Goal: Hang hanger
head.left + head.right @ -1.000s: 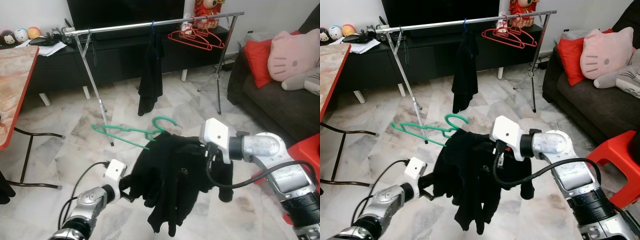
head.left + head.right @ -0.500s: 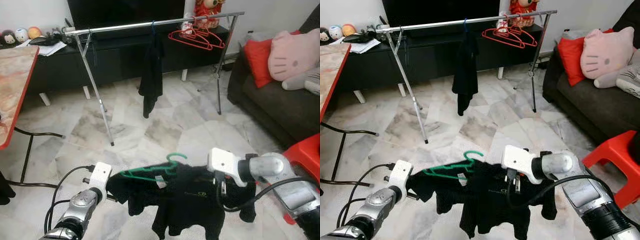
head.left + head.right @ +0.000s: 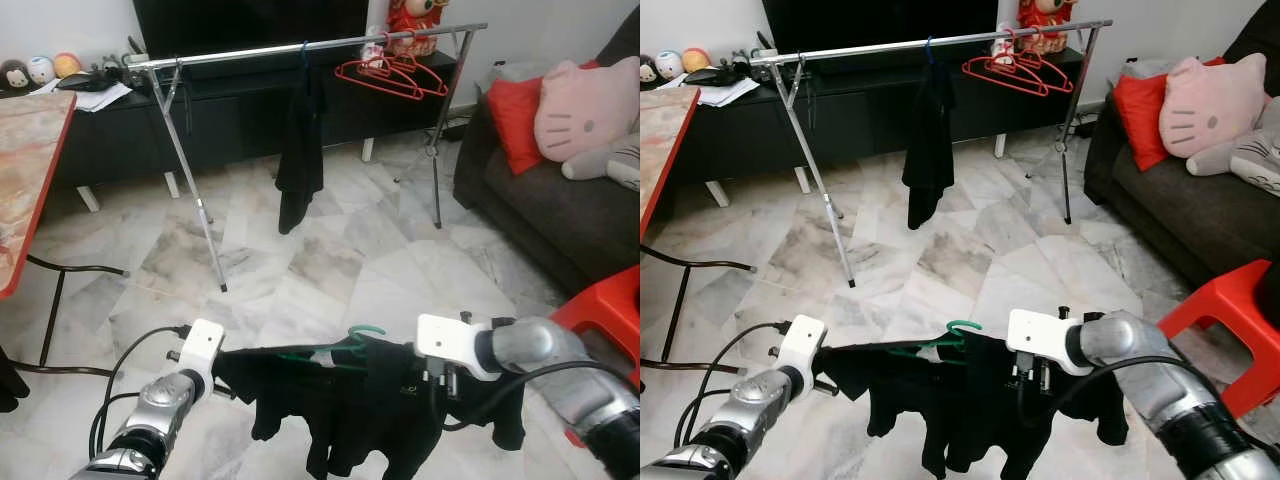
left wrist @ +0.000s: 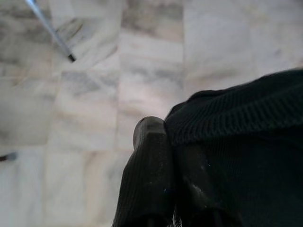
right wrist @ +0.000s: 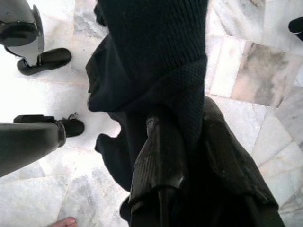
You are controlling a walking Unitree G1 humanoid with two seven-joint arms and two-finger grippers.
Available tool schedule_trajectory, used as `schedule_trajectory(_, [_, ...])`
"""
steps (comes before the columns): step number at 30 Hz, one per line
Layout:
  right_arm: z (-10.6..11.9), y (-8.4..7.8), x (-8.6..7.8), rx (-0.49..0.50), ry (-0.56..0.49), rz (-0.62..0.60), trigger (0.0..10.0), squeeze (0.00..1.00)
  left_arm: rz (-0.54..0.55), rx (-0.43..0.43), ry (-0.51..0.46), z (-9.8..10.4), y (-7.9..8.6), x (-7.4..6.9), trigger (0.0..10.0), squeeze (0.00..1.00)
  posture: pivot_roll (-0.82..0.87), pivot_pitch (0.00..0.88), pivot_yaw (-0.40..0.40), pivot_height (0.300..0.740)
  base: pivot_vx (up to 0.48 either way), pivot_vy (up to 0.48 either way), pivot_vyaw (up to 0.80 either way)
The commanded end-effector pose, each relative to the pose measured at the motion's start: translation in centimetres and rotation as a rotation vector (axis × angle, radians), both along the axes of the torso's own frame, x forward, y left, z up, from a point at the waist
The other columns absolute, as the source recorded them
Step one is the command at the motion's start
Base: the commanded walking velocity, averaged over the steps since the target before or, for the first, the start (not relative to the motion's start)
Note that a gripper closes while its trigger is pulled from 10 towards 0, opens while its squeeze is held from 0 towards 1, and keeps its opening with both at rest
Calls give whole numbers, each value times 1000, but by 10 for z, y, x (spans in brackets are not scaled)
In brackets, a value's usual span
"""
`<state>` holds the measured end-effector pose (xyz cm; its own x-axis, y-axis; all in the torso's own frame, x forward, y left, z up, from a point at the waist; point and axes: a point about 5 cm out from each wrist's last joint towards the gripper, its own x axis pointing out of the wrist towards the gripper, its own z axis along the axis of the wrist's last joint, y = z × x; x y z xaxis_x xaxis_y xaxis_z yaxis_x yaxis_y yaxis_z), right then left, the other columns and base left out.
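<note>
A green hanger (image 3: 340, 347) lies nearly level inside a black garment (image 3: 365, 415), its hook (image 3: 962, 327) sticking out on top. The garment is stretched low between my two grippers. My left gripper (image 3: 228, 366) is shut on the garment's left end, and the left wrist view has a black finger (image 4: 149, 165) pressed against the knit. My right gripper (image 3: 437, 385) is shut on the right part, where cloth drapes over its finger (image 5: 158, 161). Further back stands the silver clothes rack (image 3: 240, 52), carrying another black garment (image 3: 300, 150) and red hangers (image 3: 392, 76).
A dark sofa (image 3: 560, 210) with a red cushion (image 3: 515, 115) and a pink plush is on the right, with a red stool (image 3: 612, 308) in front of it. A red-edged table (image 3: 30, 150) stands at the left. A black TV cabinet (image 3: 250, 115) is behind the rack. Marble floor lies between me and the rack.
The garment and hanger have come down from a raised bunch and now hang spread out between the grippers. The hanger has swung from tilted to about level. My right gripper has dropped lower.
</note>
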<state>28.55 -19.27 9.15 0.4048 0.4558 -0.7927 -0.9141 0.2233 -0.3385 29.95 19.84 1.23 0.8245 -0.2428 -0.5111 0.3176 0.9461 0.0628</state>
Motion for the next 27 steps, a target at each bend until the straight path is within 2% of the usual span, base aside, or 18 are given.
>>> schedule_trajectory(1, [1,-4,2,-25,-6,-22,10000,0,16,-15,-29,11,8,7,10000,0,-144,2,-19,740,0,0,0])
schedule_trajectory(2, [-4,0,-1,-19,14,-20,10000,0,2,-50,-51,17,6,11,10000,0,-132,1,-20,740,0,0,0])
schedule_trajectory(3, [-4,0,-1,-19,14,-20,10000,0,2,-50,-51,17,6,11,10000,0,-132,1,-20,740,0,0,0])
schedule_trajectory(4, [-14,3,-5,-39,31,-14,10000,0,-48,-86,-89,27,0,17,10000,0,-124,0,-20,740,0,0,0])
schedule_trajectory(8, [-24,6,-3,-52,9,-63,10000,0,-137,-139,-112,37,-9,20,10000,0,-124,0,-20,740,0,0,0])
schedule_trajectory(13, [-30,16,1,42,7,-137,10000,0,-274,-175,-90,42,-21,15,10000,0,-113,0,-16,740,0,0,0])
schedule_trajectory(16, [-34,18,11,58,-63,-221,10000,0,-348,-193,-72,44,-28,10,10000,0,-105,0,-15,740,0,0,0])
schedule_trajectory(20, [-35,28,20,214,-100,-357,10000,0,-437,-230,-64,49,-35,3,10000,0,-96,0,-15,740,0,0,0])
schedule_trajectory(21, [-35,28,20,214,-100,-357,10000,0,-437,-230,-64,49,-35,3,10000,0,-96,0,-15,740,0,0,0])
schedule_trajectory(22, [-36,31,23,265,-108,-396,10000,0,-456,-238,-68,52,-37,2,10000,0,-96,0,-15,740,0,0,0])
schedule_trajectory(25, [-40,33,27,307,-142,-495,10000,0,-490,-244,-94,58,-41,0,10000,0,-87,0,-16,740,0,0,0])
schedule_trajectory(27, [-42,38,28,369,-149,-556,10000,0,-521,-254,-109,63,-46,-2,10000,0,-87,0,-16,740,0,0,0])
